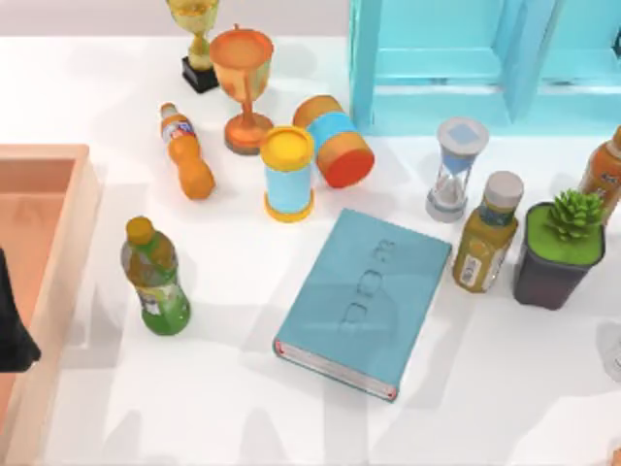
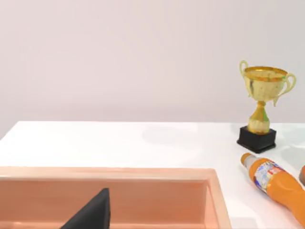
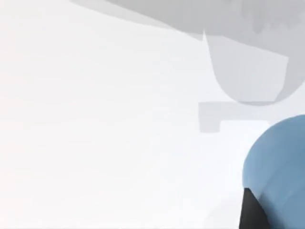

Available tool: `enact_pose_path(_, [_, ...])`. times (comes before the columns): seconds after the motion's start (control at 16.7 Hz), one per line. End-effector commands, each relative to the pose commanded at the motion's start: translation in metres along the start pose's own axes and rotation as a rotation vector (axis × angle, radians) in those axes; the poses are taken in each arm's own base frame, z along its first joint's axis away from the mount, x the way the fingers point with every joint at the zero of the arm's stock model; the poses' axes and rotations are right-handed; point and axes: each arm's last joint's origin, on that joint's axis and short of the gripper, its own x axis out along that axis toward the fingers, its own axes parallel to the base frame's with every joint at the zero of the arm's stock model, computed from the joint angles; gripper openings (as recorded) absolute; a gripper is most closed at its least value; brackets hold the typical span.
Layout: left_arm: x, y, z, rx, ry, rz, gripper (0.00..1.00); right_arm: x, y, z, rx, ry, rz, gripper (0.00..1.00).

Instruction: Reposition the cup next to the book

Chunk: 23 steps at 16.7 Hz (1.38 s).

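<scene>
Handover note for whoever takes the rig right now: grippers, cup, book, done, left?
Left gripper: parked over the orange tray at the table's left edge.
Right gripper: raised over the table, holding the cup.
Book: flat, mid-table, between the green bottle and the yellow bottle.
Done: the cup is not yet next to the book.
Left: bring the cup over and set it beside the book.

white table [image 1: 243, 408] | book [image 1: 367, 301] flat mid-table | green bottle [image 1: 155, 277] left | blue cup [image 3: 279, 167] held in right gripper
</scene>
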Motion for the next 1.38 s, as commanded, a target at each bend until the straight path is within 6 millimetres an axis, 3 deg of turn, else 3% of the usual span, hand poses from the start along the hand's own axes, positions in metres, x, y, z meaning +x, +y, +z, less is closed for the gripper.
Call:
enact_pose_path(0.24, [0.000, 0.000, 0.000, 0.000, 0.000, 0.000, 1.00, -0.023, -0.007, 0.016, 0.084, 0.036, -0.038, 0.00])
enact_pose_path(0.48, [0.000, 0.000, 0.000, 0.000, 0.000, 0.000, 1.00, -0.049, -0.013, 0.056, 0.273, 0.055, -0.036, 0.00])
enact_pose_path(0.9, [0.000, 0.000, 0.000, 0.000, 0.000, 0.000, 1.00, -0.059, 0.003, 0.166, 0.783, 0.132, 0.149, 0.00])
enact_pose_path(1.14, [0.000, 0.000, 0.000, 0.000, 0.000, 0.000, 1.00, -0.055, 0.030, 0.235, 1.085, 0.246, 0.194, 0.00])
enact_pose_path(1.38, [0.000, 0.000, 0.000, 0.000, 0.000, 0.000, 1.00, -0.051, 0.065, 0.300, 1.341, 0.293, 0.117, 0.00])
